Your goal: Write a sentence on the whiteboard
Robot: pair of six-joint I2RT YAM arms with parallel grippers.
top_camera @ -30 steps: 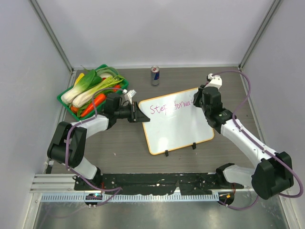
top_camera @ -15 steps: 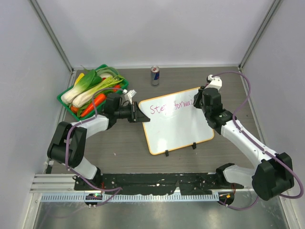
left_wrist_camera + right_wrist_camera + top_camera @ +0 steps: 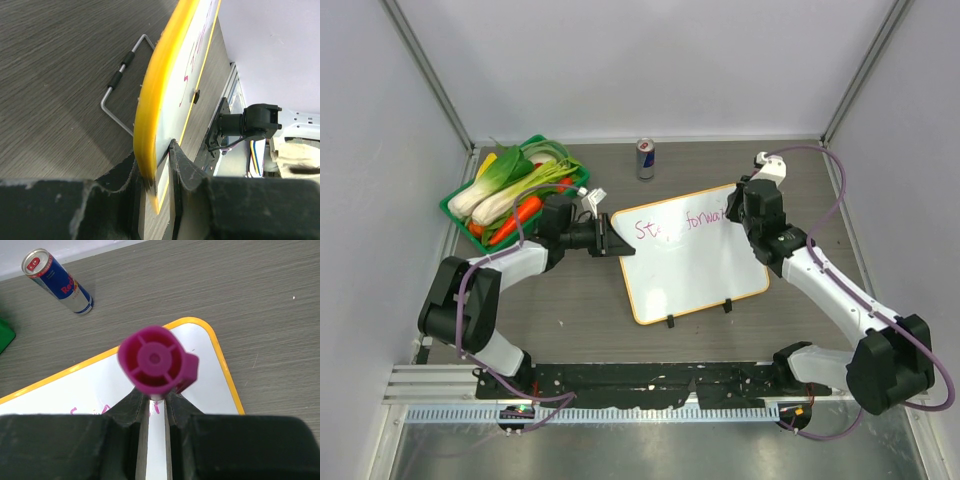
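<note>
The whiteboard (image 3: 695, 265) lies on the table, tilted, with an orange-yellow rim. The sentence (image 3: 675, 225) runs in pink along its top edge and reads roughly "St", a gap, then "forwa", its end hidden under the right arm. My left gripper (image 3: 612, 241) is shut on the board's left edge; in the left wrist view the jaws (image 3: 156, 172) pinch the yellow rim (image 3: 150, 100). Over the board's upper right corner, my right gripper (image 3: 732, 215) is shut on a magenta marker (image 3: 156, 360), whose end cap faces the wrist camera. Pink strokes (image 3: 106, 409) show on the whiteboard (image 3: 210, 385) beside the fingers.
A green basket (image 3: 457, 209) of vegetables stands at the back left, close to the left arm. A drink can (image 3: 646, 158) stands behind the board, also the can (image 3: 59, 282) in the right wrist view. Two black clips (image 3: 670, 321) sit on the board's near edge. A wire stand (image 3: 117, 80) lies under the board.
The right wrist has shifted only slightly over the board's upper right corner. The left arm and the board have stayed still.
</note>
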